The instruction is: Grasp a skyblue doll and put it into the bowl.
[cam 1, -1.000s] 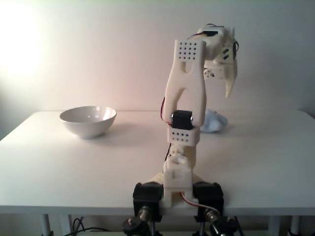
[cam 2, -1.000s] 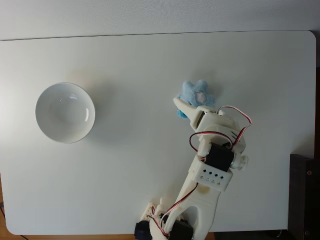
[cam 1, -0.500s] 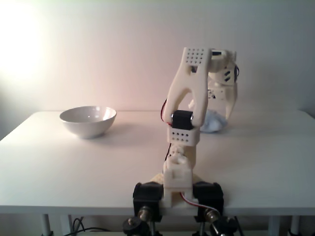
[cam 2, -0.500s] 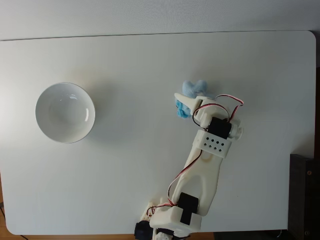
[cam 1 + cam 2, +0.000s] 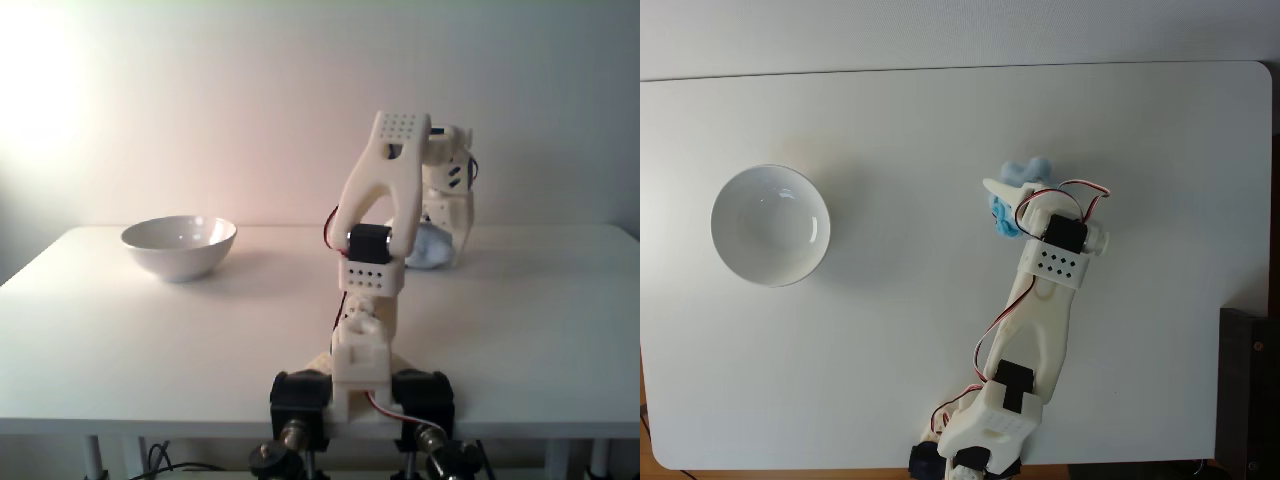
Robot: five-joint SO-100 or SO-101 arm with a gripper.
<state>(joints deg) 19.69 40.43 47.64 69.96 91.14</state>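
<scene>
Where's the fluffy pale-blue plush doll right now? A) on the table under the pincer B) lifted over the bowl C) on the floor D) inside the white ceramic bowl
A: the fluffy pale-blue plush doll lies on the white table beneath the pincer, far from the empty glossy white ceramic bowl.

Warm glare blooms on the wall (image 5: 40, 90) at upper left; both fixed views are soft, slightly blurred.

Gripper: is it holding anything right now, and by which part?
Cannot tell. The gripper is down over the skyblue doll, hiding any grip.
</scene>
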